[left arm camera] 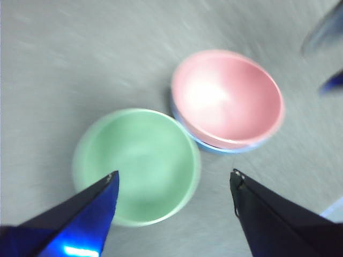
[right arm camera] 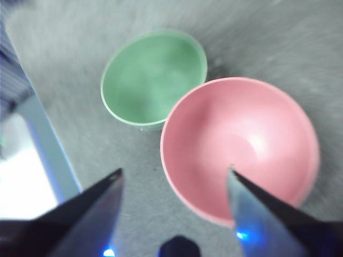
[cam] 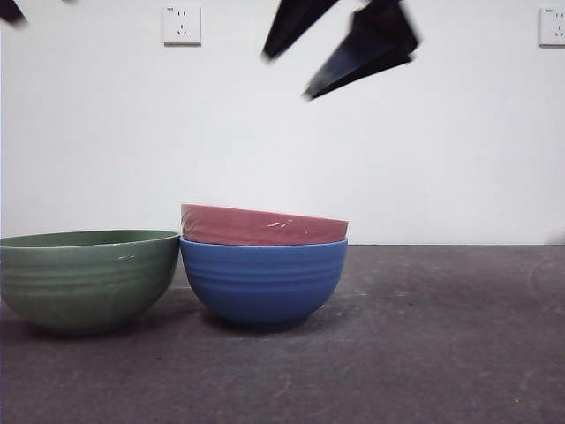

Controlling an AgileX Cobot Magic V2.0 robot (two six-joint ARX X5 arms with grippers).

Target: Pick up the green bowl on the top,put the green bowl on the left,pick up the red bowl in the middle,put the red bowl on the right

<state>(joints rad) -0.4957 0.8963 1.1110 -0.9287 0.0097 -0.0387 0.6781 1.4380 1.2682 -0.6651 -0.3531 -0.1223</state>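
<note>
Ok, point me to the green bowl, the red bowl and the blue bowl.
green bowl (cam: 88,281): front view, middle of its ridged outer wall.
red bowl (cam: 263,226): front view, the part of its wall showing above the blue one.
blue bowl (cam: 263,281): front view, middle of its outer wall.

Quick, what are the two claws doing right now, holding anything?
Left gripper: fingers open, holding nothing, above the green bowl.
Right gripper: fingers open, holding nothing, above the red bowl.

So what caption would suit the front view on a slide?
Glossy ridged sage-green bowl set left of the pinkish-red ridged bowl nested in a blue ridged bowl; open right pincer above.
</note>
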